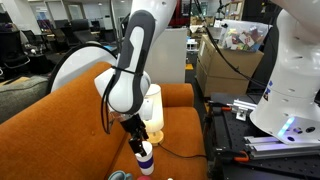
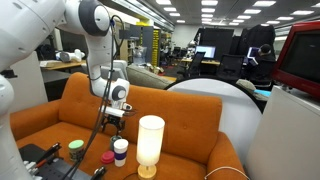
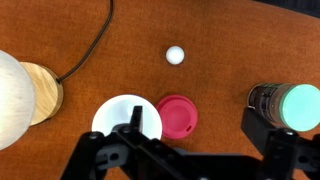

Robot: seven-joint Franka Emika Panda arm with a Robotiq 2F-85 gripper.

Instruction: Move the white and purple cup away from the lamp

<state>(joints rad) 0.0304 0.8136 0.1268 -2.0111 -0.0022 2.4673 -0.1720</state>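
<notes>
**Claw** [image 2: 116, 122]: released, fingers spread wide, nothing held; hangs above and to one side of the cup.
**White and purple cup** [image 3: 127, 122]: upright on the orange sofa seat [image 3: 230, 50], just beside the lamp [image 3: 12, 95], apart from its wooden base [image 3: 45, 90].
**Pink round cap** [image 3: 177, 115]: close against the cup, on the side away from the lamp.
**Green-topped container** [image 3: 295, 105]: well apart, beyond the cap.
**Small white ball** [image 3: 175, 55]: alone.
**Dark cord** [image 3: 90, 45]: runs from the lamp base.

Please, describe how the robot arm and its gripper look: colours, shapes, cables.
The jointed robot arm has rounded, glossy white shells with black sections at the joints. A black cable hangs beside it. The gripper is black, with two dark fingers.
</notes>
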